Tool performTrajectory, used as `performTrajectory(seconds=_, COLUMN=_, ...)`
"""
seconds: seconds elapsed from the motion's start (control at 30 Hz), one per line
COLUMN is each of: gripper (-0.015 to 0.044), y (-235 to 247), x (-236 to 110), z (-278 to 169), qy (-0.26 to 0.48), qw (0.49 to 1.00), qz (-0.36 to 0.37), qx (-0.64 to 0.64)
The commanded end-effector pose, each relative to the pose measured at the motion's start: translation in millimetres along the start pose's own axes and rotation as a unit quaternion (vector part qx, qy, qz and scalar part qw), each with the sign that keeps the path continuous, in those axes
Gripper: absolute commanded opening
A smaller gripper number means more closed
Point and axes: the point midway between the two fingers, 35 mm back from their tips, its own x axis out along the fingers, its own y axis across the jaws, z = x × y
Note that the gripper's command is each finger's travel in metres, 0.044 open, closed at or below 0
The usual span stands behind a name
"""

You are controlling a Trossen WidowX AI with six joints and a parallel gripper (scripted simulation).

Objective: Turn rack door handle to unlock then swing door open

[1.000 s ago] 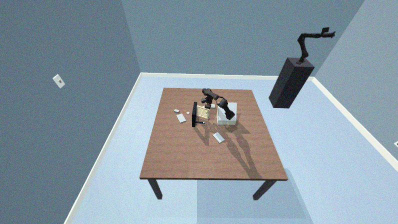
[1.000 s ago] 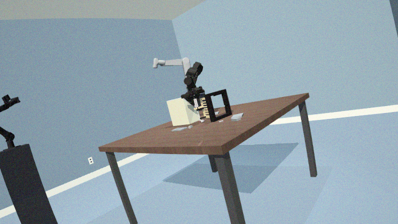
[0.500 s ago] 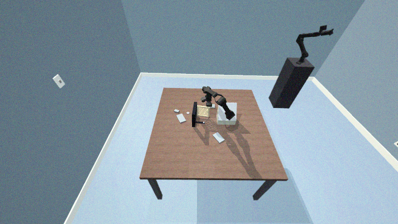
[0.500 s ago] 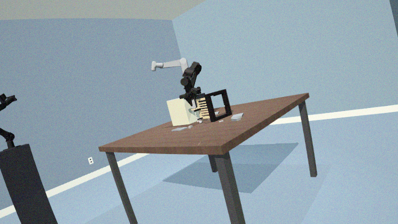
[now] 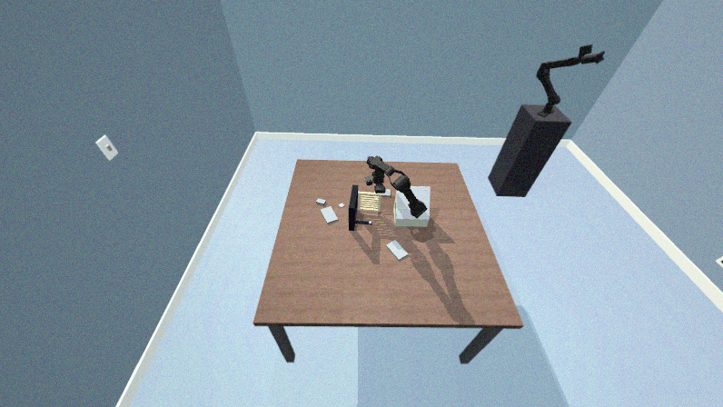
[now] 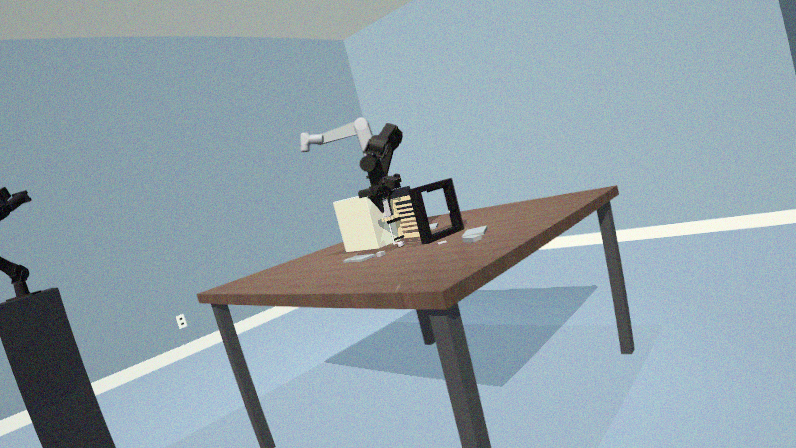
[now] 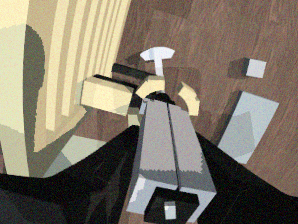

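My gripper (image 5: 380, 188) (image 6: 385, 207) (image 7: 162, 135) is shut on the pale grey upright handle (image 7: 172, 140), whose two halves lie close together, with a thin dark line between them. A white T-shaped end (image 7: 158, 54) shows beyond the handle. The cream slatted door (image 5: 368, 200) (image 6: 406, 219) (image 7: 70, 65) stands swung well out from the black frame (image 5: 352, 208) (image 6: 425, 222); whether it is past 80 degrees I cannot tell. The handle's turn relative to the door is hard to judge. The handle is mostly hidden in the top and exterior views.
A pale box (image 5: 411, 214) (image 6: 356, 225) stands beside the door, near the arm. A black bar (image 5: 361, 222) with a white tip sticks out by the frame. Flat slabs (image 5: 397, 249) (image 5: 329, 213) (image 7: 250, 127) and small blocks (image 5: 321, 202) (image 7: 256, 68) lie on the table (image 5: 313, 282) (image 6: 334, 283).
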Motion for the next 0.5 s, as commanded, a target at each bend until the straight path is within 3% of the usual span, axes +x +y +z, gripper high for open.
performTrajectory(seconds=0.0, gripper=0.0078, y=-0.5, x=-0.5, z=0.3, qy=0.001, qw=1.0, qz=-0.001, qx=-0.004)
performTrajectory(seconds=0.27, gripper=0.0288, y=-0.5, x=-0.5, z=0.3, qy=0.001, qw=1.0, qz=-0.001, qx=-0.004)
performTrajectory(seconds=0.47, gripper=0.0297, y=-0.9, x=-5.4, z=0.7, qy=0.001, qw=1.0, qz=-0.001, qx=-0.004)
